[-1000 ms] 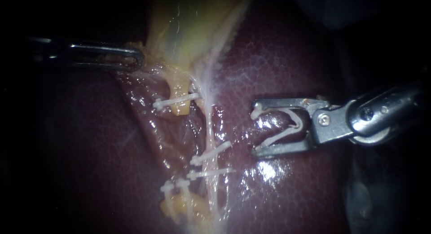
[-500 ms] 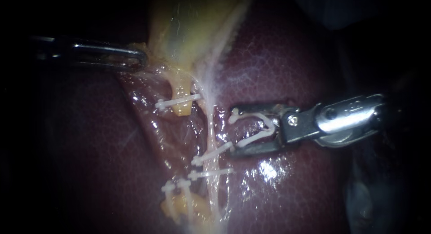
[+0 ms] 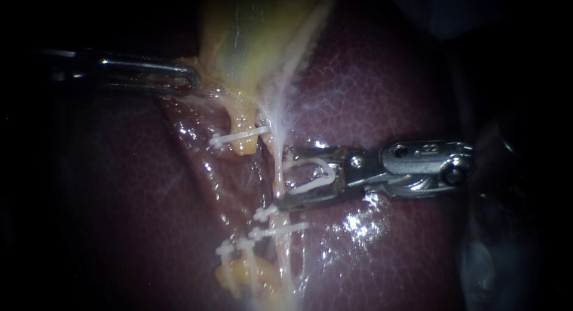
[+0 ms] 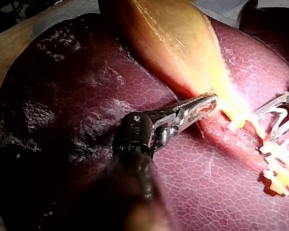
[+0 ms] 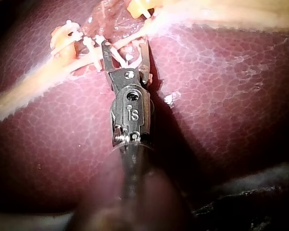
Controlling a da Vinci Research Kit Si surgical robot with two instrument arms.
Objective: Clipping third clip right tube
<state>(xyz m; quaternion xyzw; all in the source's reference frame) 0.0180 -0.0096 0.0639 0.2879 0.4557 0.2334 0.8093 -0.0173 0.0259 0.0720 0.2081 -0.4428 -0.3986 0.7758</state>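
Well, off to one side, the left instrument [image 3: 190, 79] has its jaws pressed together on the edge of the gallbladder [image 3: 256, 36]. The right tube [image 3: 276, 145] is a thin pale string. It runs from the gallbladder right past the jaw tips of the right instrument [image 3: 285, 175], so its long way lies crosswise to the jaws. Whether it is already inside them is hard to tell. These jaws stand wide apart and carry an open white clip [image 3: 316, 181] between them. Two shut clips [image 3: 280, 229] sit on the tube, just beside one jaw. The right instrument is much nearer, so a small push forward should probably bring the tube into the clip.
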